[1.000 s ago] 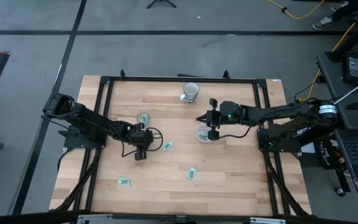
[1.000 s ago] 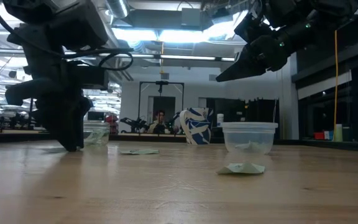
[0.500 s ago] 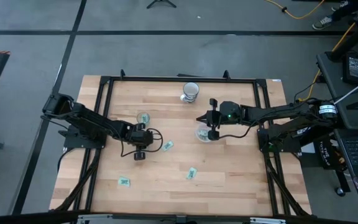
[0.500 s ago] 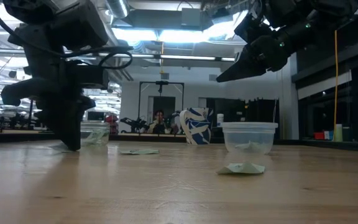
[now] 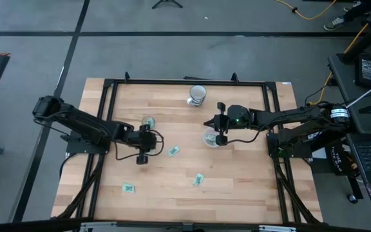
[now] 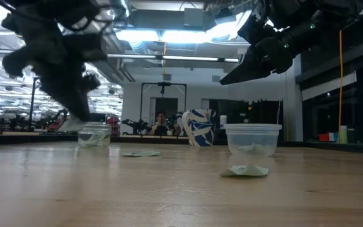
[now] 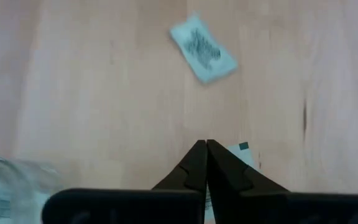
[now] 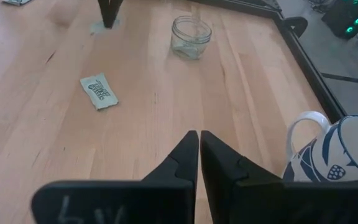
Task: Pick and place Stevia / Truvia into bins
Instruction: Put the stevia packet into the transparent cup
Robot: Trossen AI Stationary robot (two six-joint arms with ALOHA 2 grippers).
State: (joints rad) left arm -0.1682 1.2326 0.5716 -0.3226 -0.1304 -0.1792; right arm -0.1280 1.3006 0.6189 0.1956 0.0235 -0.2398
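Observation:
My left gripper [image 5: 141, 159] hangs a little above the table's left middle, shut on a light green Stevia packet [image 7: 246, 154]. A small clear cup [image 5: 149, 122] stands just beyond it with a packet inside. My right gripper [image 5: 206, 122] hovers shut and with nothing in it over the wider clear cup [image 6: 252, 140], which also holds a packet. Loose packets lie flat on the wood: one [image 5: 174, 151] right of my left gripper, one [image 5: 198, 179] nearer the front, one [image 5: 129, 188] at the front left. My left gripper pinches the packet between its two fingertips [image 7: 197, 163], coming from above on a slant. Only a strip of the packet's edge [image 7: 247, 157] shows beside the fingers, which hide the rest. In the low view the packet [image 6: 69, 125] hangs below the tips, clear of the table.
A blue-and-white patterned mug [image 5: 197, 95] stands near the far edge. A black frame [image 5: 185, 82] runs round the table top. Bare wood lies between the two cups and along the front right.
My left gripper has risen from the table top, tipping as it went, and the packet has come up with it, clear of the wood. My right gripper has kept still over the wider cup.

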